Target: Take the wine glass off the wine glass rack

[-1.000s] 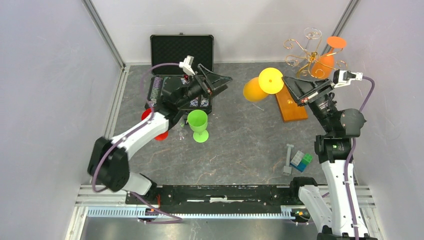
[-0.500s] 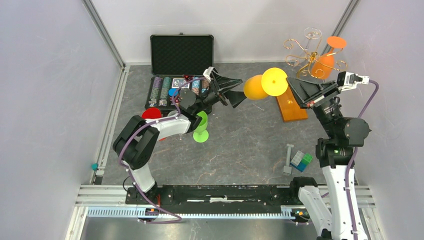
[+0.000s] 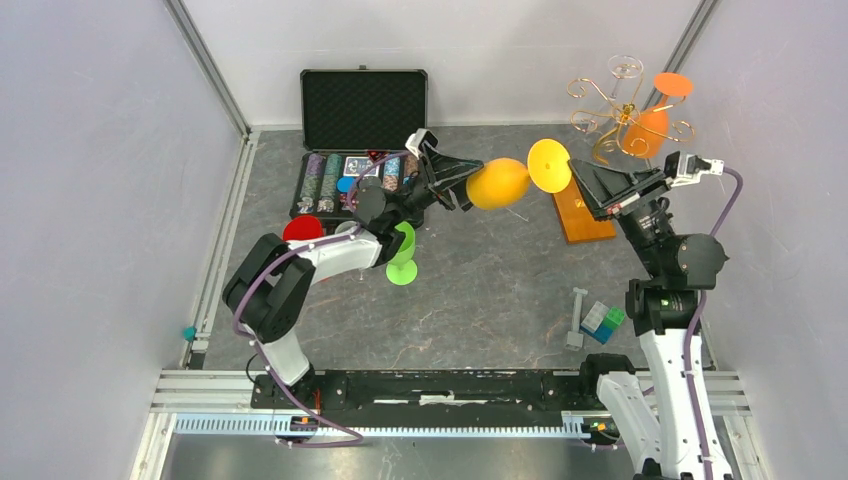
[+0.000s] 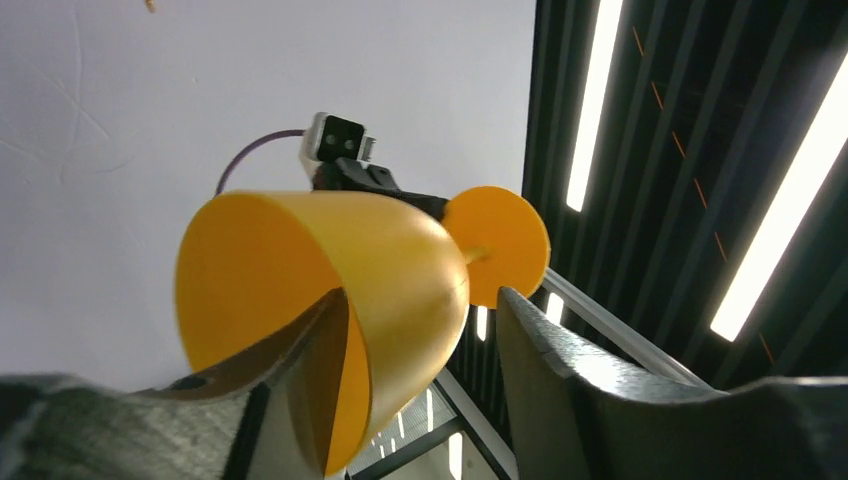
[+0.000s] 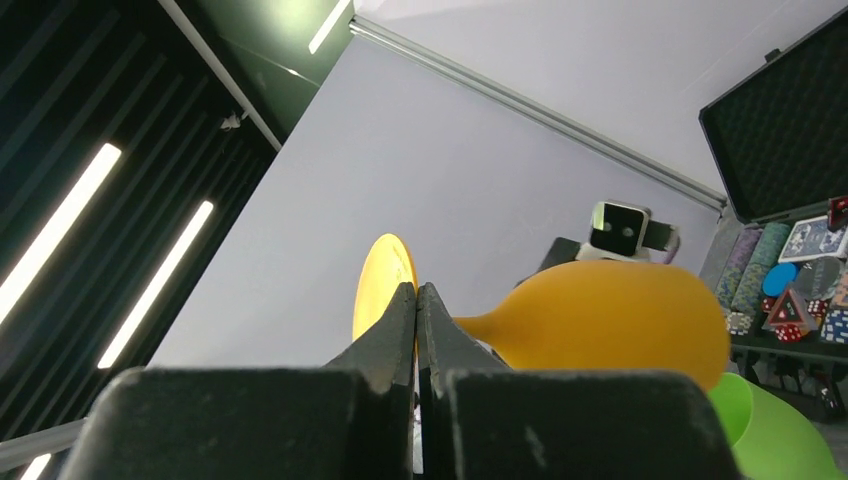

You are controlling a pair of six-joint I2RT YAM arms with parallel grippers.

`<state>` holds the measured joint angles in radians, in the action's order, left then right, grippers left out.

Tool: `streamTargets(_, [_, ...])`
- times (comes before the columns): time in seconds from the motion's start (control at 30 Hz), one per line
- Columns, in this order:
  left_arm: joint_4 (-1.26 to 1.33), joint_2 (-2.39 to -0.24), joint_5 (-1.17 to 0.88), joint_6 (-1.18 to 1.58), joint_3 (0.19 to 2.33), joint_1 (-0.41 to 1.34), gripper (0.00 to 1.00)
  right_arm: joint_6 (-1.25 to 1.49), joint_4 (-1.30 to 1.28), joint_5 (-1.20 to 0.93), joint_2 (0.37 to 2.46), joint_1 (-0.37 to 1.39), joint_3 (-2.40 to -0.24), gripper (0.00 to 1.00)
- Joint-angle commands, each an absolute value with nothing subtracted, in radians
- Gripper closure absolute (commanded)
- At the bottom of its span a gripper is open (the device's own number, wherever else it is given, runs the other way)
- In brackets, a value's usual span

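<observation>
Top external view: the yellow wine glass (image 3: 497,183) is already off the wine glass rack (image 3: 625,110) and hangs on its side in the air over the far middle of the table (image 3: 480,290), between the black case (image 3: 365,100) and the wooden box. Its foot points toward the right gripper (image 3: 578,180), whose fingers are pinched tight on the edge of the foot. A second ago that gripper carried the glass alone, while the left gripper (image 3: 470,185) was over the case with its jaws spread wide. Since then the left arm has swung across and the bowl's mouth has come onto it. The left wrist view shows one finger inside the bowl and the other (image 4: 580,370) outside it, with a narrow gap to the wall. The jaws have narrowed but do not yet appear to clamp, so the left gripper counts as open. This looks like a handover in progress: the removal itself seems done, and what remains is for the left jaws to close on the bowl wall before the right lets go. An orange wine glass (image 3: 645,125) hangs on the rack at the far right corner, and a green glass (image 3: 400,250) stands on the table.
</observation>
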<state>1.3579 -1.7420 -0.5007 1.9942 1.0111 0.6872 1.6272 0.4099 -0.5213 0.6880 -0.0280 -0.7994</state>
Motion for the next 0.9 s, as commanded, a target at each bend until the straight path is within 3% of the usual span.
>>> streamTargets(0.0, [1.440, -1.669, -0.513, 1.998, 1.072, 0.695, 0.43, 1.645, 0.414, -0.492, 0.672, -0.025, -0.747, 1.00])
streamTargets(0.37, [1.374, -1.587, -0.529, 1.947, 1.036, 0.693, 0.73, 1.707, 0.456, -0.415, 0.673, -0.025, -0.629, 1.00])
streamTargets(0.63, [1.313, -1.544, -0.549, 1.893, 0.994, 0.684, 0.68, 1.671, 0.455, -0.377, 0.684, -0.026, -0.648, 1.00])
streamTargets(0.87, [1.078, -1.456, -0.586, 1.693, 0.987, 0.666, 0.87, 1.482, 0.292, -0.332, 0.690, -0.026, -0.732, 0.99])
